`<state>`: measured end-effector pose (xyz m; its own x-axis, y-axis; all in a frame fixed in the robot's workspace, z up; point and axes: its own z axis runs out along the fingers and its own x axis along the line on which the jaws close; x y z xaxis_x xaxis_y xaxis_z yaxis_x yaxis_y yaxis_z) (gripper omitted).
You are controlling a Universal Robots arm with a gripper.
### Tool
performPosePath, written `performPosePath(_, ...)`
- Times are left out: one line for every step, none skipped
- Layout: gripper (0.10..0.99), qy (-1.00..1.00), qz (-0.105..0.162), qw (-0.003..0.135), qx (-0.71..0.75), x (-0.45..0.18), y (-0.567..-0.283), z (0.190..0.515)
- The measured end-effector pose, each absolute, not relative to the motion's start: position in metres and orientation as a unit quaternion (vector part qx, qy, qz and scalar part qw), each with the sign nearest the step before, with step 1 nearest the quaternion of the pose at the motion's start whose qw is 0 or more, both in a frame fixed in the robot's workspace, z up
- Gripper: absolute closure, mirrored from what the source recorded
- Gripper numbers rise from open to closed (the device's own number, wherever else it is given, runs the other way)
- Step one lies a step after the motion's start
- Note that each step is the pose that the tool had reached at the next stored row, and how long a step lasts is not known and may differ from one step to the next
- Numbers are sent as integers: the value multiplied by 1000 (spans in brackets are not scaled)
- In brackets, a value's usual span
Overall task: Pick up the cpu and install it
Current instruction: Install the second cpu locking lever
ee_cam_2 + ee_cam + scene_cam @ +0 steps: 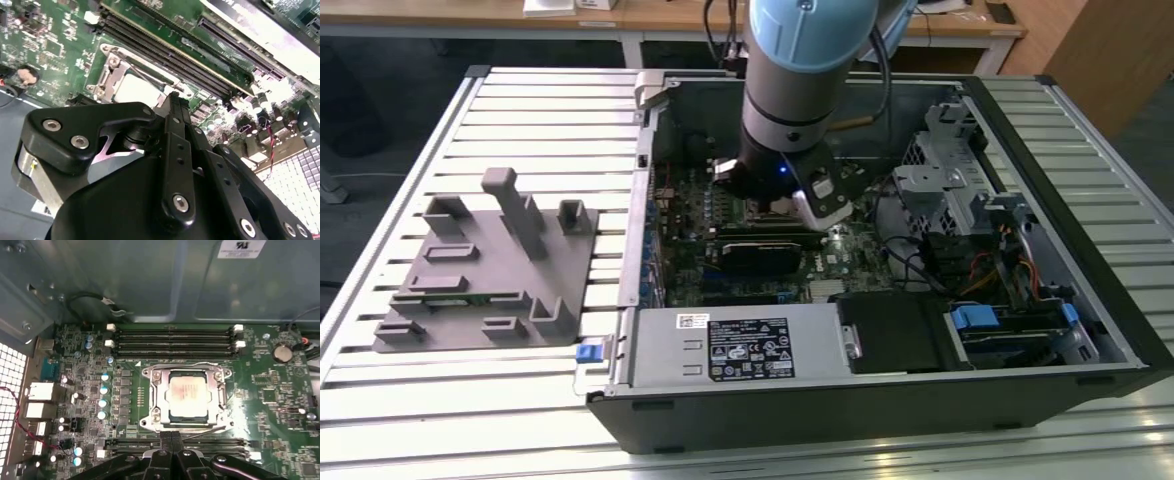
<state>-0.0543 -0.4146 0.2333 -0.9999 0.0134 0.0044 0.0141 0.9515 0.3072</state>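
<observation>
Gripper (171,439) fingers are pressed together with nothing between them; in the first wrist view the two black fingers (166,445) meet in a thin seam at the socket frame's near edge, and in the second wrist view the same closed pair (175,107) ends in a narrow tip just short of that frame.

Taking the socket frame (186,395) as the landmark: the cpu (187,392) lies inside it, flat, its pale silvery top facing up and its edges square with the frame's opening. The fingertips sit just outside the frame, on the side of the nearer memory slots, and the chip lies straight ahead of them, across the frame's near rail. A thin metal lever (205,431) runs along that same near rail, between the fingertips and the chip. Whether the frame's retaining plate is clamped over the chip I cannot tell.

The chip is square, so it has no long axis to speak of; what counts is that the finger seam points roughly at the chip's middle.

In the exterior view the arm (801,90) stands nearly upright inside the open computer case (881,395), its wrist low over the motherboard (854,255). The grey plastic fixture (487,270) rests on the slatted table (427,110), well apart from the socket, toward the exterior view's left.
</observation>
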Motion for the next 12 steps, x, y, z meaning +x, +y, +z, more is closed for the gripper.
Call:
performPosePath(965, -988, -156, 1, -7, -56, -415, 231)
performPosePath(965, -988, -155, 1, -7, -58, -415, 230)
performPosePath(965, -988, -155, 1, -7, -59, -415, 228)
performPosePath(965, -988, -155, 1, -7, -60, -415, 226)
performPosePath(965, -988, -155, 1, -7, -61, -415, 224)
performPosePath(965, -988, -155, 1, -7, -62, -415, 222)
performPosePath(965, -988, -155, 1, -7, -62, -415, 221)
performPosePath(965, -988, -155, 1, -7, -62, -415, 219)
performPosePath(965, -988, -155, 1, -7, -62, -415, 217)
performPosePath(965, -988, -155, 1, -7, -62, -415, 215)
performPosePath(965, -988, -155, 1, -7, -62, -415, 213)
performPosePath(965, -988, -155, 1, -7, -62, -415, 211)
